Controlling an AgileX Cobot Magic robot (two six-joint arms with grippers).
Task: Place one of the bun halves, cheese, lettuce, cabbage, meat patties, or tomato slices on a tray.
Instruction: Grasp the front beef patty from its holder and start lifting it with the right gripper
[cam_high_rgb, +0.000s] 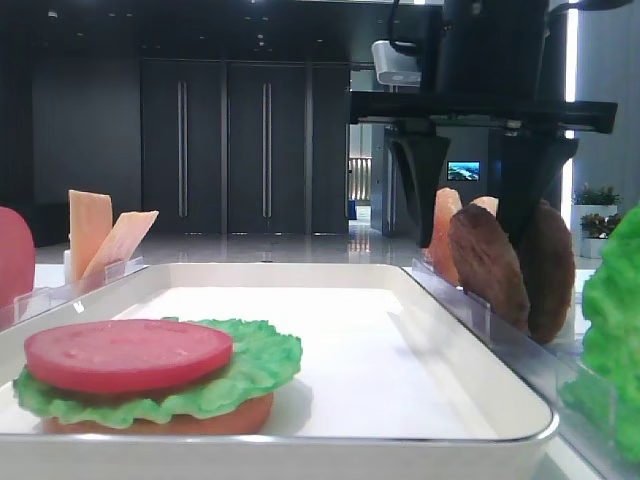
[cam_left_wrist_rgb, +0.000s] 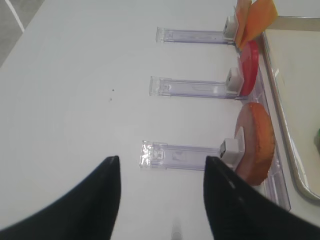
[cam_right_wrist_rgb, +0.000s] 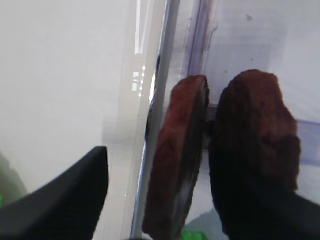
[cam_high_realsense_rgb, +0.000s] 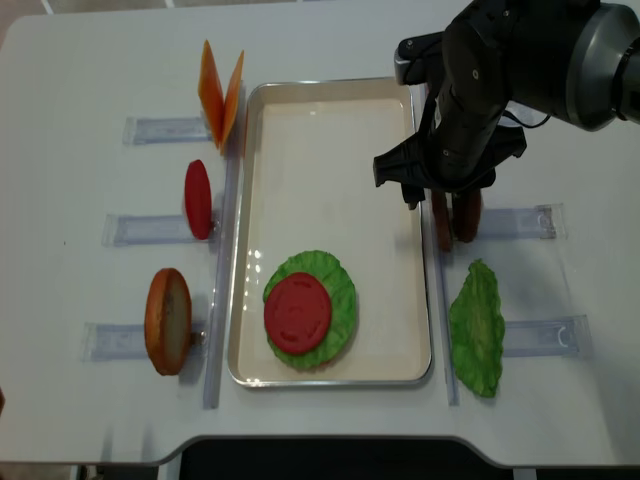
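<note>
Two meat patties (cam_high_realsense_rgb: 455, 218) stand on edge in a clear slotted rack (cam_high_realsense_rgb: 510, 222) just right of the tray (cam_high_realsense_rgb: 335, 110), and I have the right tool (cam_high_realsense_rgb: 440, 190) poised over them. They are racked upright for a reason, I think: an edge-on disc gives the fingers two flat faces to pinch, which a patty lying flat on the table (cam_high_realsense_rgb: 90, 60) would not.

From the right wrist view both patties (cam_right_wrist_rgb: 220, 160) fill the frame, the nearer one edge-on, the other showing its rough face. The tool's fingers are spread wide; one dark finger (cam_right_wrist_rgb: 65, 200) sits off to the left over the tray side, clear of the meat, so nothing is gripped yet (the second finger is hard to separate from the dark patty at lower right). My guess is the spread is meant to straddle the nearer patty.

On the tray, a stack sits at the near end: a bun base (cam_high_rgb: 160, 418), lettuce (cam_high_realsense_rgb: 345, 290) on it, a tomato slice (cam_high_realsense_rgb: 297, 311) on top. A patty would be a sensible next layer.

My left tool (cam_left_wrist_rgb: 162, 192) hangs idle, fingers apart, over bare table beside the left racks, which hold a bun half (cam_high_realsense_rgb: 168, 320), a second tomato slice (cam_high_realsense_rgb: 198, 199) and cheese (cam_high_realsense_rgb: 221, 92). Spare lettuce (cam_high_realsense_rgb: 477, 330) lies at the right.
</note>
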